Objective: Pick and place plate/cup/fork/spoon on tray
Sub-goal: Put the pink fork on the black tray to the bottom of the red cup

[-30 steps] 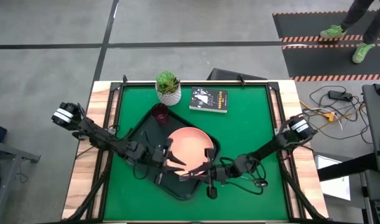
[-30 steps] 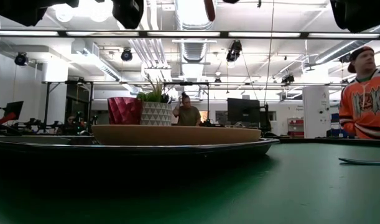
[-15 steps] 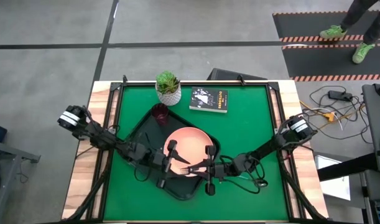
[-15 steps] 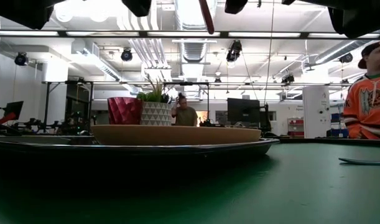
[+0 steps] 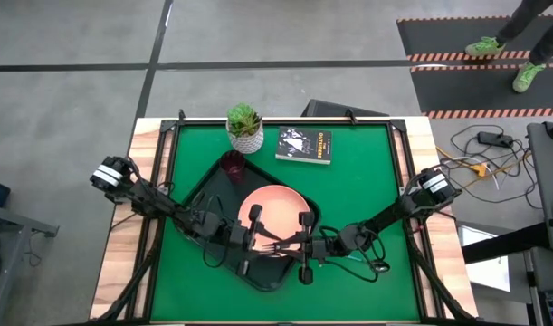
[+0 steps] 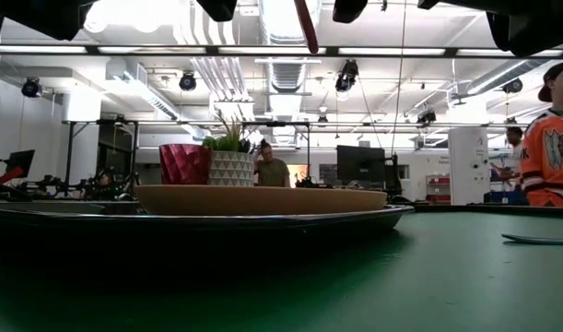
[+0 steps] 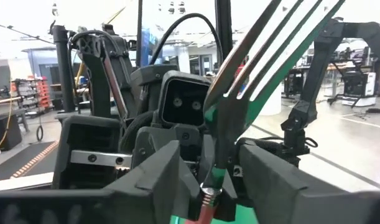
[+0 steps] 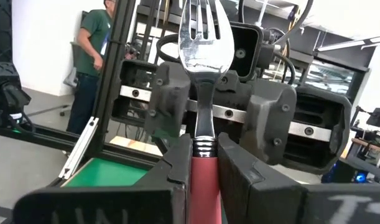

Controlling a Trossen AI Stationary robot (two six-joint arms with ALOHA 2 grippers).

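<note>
The pink-handled fork hangs in the air over the near edge of the peach plate. The plate lies in the black tray. My right gripper is shut on the fork. The tines point at my left gripper, which is open. Its fingers stand on either side of the fork's tine end without touching it. The dark red cup stands in the tray's far left corner. The spoon's blue handle lies on the table in the low view. My right gripper pinches the fork's pink handle between its two fingers, just behind the ribbed neck. The fingers come level from the table's right side and lie along the fork. The fork sticks out past the fingertips, tines first, lifted clear of the plate.
A white pot with a green plant and a small black book stand on the green mat at the far side. People show in the room behind the table.
My left gripper has gone toward the table's right edge, up to the fork, and its open fingers now stand around the tine end. My right gripper has carried the fork a little toward the far edge, over the plate's rim.
</note>
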